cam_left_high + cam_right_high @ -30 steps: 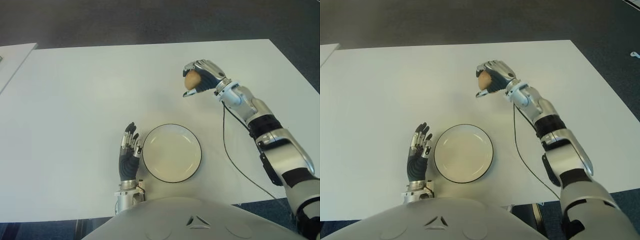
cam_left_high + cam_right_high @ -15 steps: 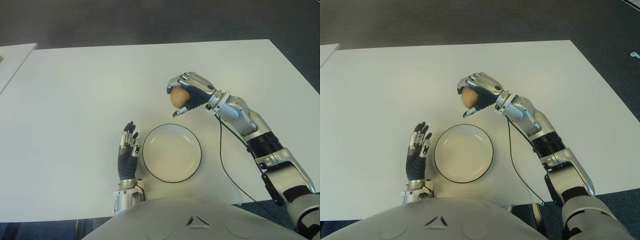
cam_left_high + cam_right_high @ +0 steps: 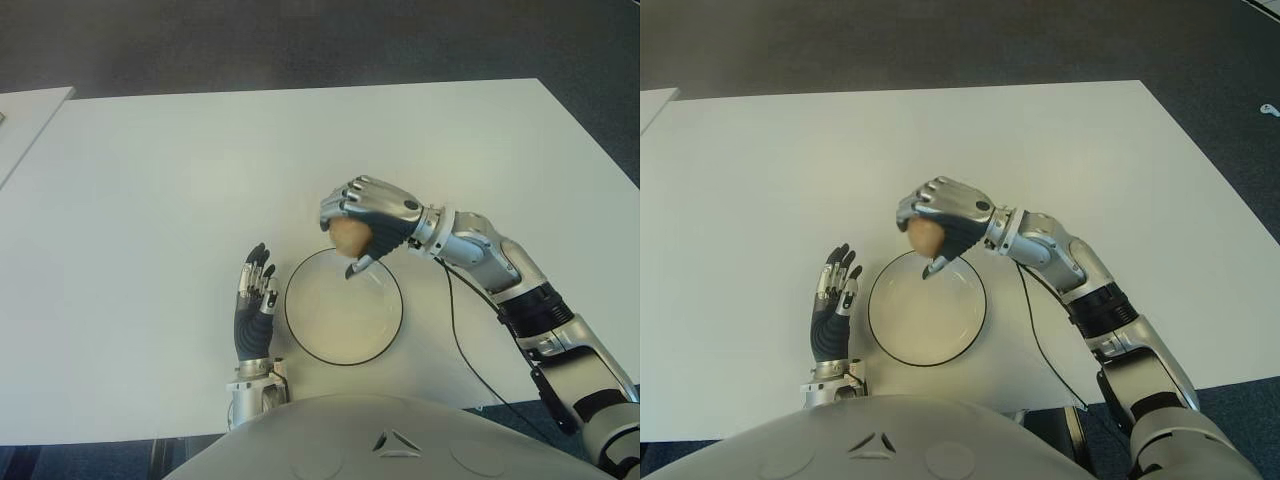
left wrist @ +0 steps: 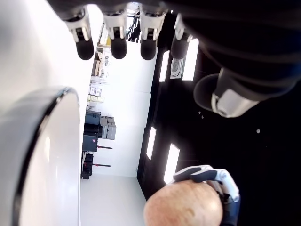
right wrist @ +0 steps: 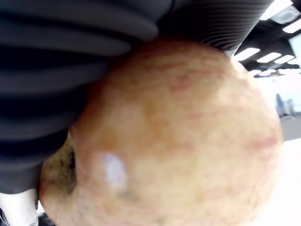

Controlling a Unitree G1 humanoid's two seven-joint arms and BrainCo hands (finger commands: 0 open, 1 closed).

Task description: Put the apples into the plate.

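One apple [image 3: 347, 238], one plate [image 3: 297, 326]

Right hand [image 3: 365, 222] grasps an apple [image 3: 347, 238] above the far rim of the plate [image 3: 330, 348] on the white worktop [image 3: 150, 200]; left hand [image 3: 256, 305], fingers extended, lies just left of the plate.

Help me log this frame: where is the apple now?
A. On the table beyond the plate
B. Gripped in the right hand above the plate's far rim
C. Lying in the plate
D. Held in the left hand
B: the right hand curls around the apple over the far rim of the plate, which holds nothing.
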